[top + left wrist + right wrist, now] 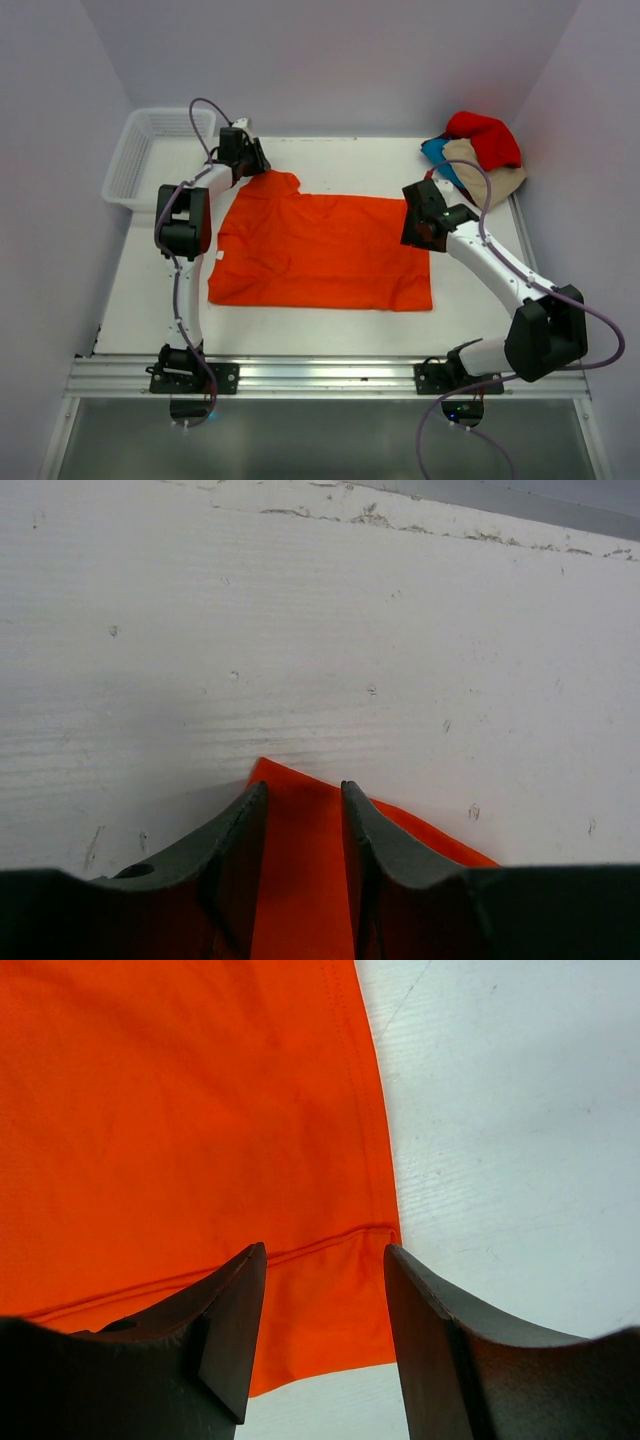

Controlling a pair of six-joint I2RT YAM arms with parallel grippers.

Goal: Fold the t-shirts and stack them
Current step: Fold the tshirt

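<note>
The bright orange t-shirt (320, 250) lies spread flat in the middle of the white table. My left gripper (252, 160) is at its far left sleeve corner. In the left wrist view, the left gripper (303, 790) is open a little, its fingers straddling the orange sleeve tip (300, 880). My right gripper (418, 222) is above the shirt's right edge, toward its near right corner. In the right wrist view, the right gripper (325, 1250) is open over the hemmed corner of the orange shirt (180, 1110) and holds nothing.
A pile of a red shirt (485, 135), a beige shirt (485, 170) and a teal-blue shirt (436, 150) lies at the far right corner. A white mesh basket (125, 165) stands at the far left. Walls close in on both sides.
</note>
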